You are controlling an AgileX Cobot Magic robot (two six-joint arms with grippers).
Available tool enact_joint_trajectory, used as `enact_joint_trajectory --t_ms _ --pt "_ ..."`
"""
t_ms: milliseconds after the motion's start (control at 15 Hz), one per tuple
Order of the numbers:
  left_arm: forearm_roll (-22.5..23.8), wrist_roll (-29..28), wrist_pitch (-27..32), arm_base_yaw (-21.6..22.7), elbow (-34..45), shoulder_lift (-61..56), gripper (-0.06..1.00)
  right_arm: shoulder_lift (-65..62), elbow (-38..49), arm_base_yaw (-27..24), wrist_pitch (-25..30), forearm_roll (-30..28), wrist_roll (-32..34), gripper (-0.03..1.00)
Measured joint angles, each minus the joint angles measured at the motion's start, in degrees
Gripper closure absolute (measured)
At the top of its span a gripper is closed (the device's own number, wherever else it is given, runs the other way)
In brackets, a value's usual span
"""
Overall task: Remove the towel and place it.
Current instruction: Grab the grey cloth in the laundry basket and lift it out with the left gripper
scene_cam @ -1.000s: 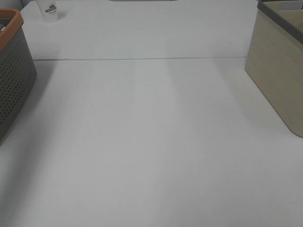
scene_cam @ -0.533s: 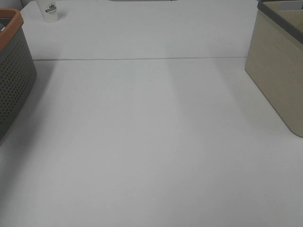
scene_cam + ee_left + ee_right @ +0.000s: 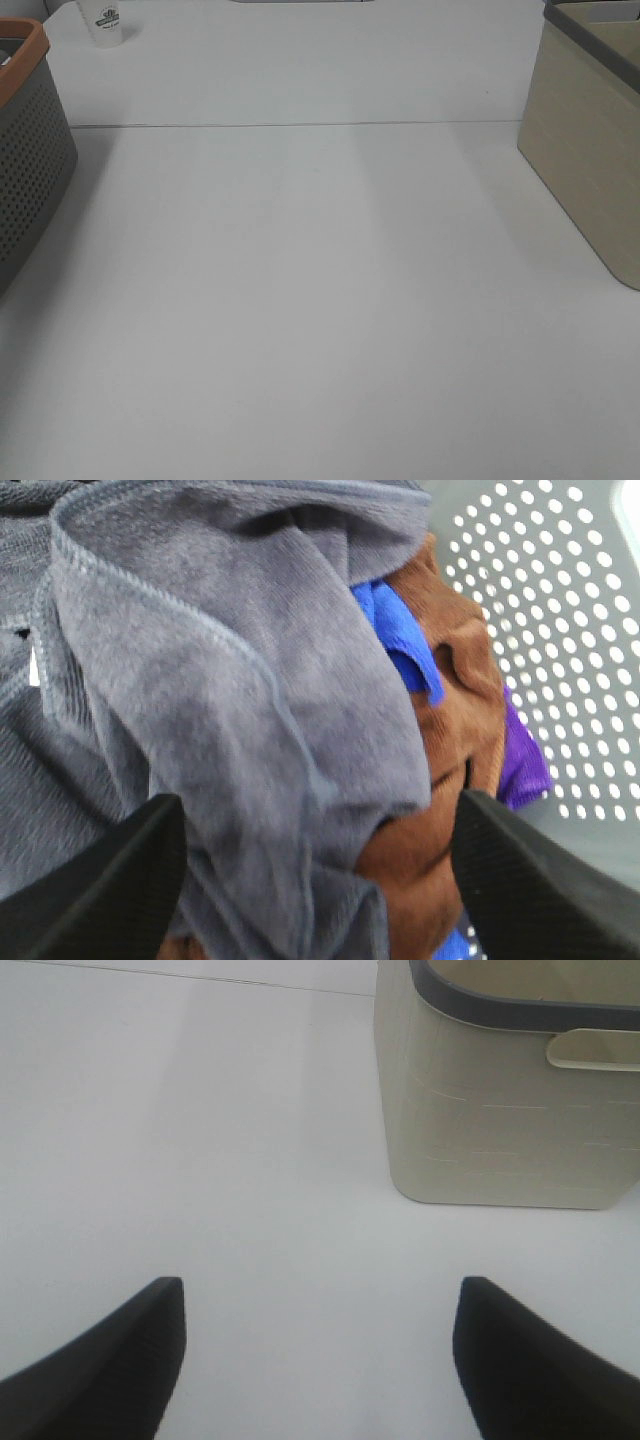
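Observation:
The charcoal-grey towel lies crumpled on top of other cloths inside the perforated grey basket, seen in the left wrist view. A small white tag shows at its edge. My left gripper is open, its fingers spread on either side of the towel's fold, just above it. My right gripper is open and empty above the bare white table. Neither gripper shows in the exterior high view.
Brown, blue and purple cloths lie under the towel. The grey basket with an orange rim stands at the table's left edge. A beige bin with a grey rim stands at the right. A white cup is at the back left.

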Motion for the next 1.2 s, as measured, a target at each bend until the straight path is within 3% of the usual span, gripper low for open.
enact_joint_trajectory --t_ms 200,333,467,533,600,867,1200 --pt "0.2 -0.9 -1.0 1.0 0.0 0.5 0.32 0.0 0.0 0.0 0.0 0.0 0.1 0.23" --pt "0.2 -1.9 -1.0 1.0 -0.1 0.5 0.44 0.0 0.0 0.0 0.0 0.0 0.2 0.23" --pt "0.3 -1.8 -1.7 1.0 -0.1 0.5 0.77 0.0 0.0 0.0 0.0 0.0 0.2 0.23" --pt "0.7 -1.8 -1.9 1.0 -0.1 0.5 0.89 0.0 0.0 0.0 0.0 0.0 0.2 0.23" --pt "1.0 -1.8 -3.2 1.0 -0.1 0.5 0.94 0.0 0.0 0.0 0.0 0.0 0.2 0.23" --pt "2.2 -1.8 -8.0 1.0 -0.1 -2.3 0.94 0.0 0.0 0.0 0.0 0.0 0.2 0.23" --pt "9.7 -0.2 -13.2 1.0 -0.1 -11.1 0.94 0.0 0.0 0.0 0.0 0.0 0.2 0.23"
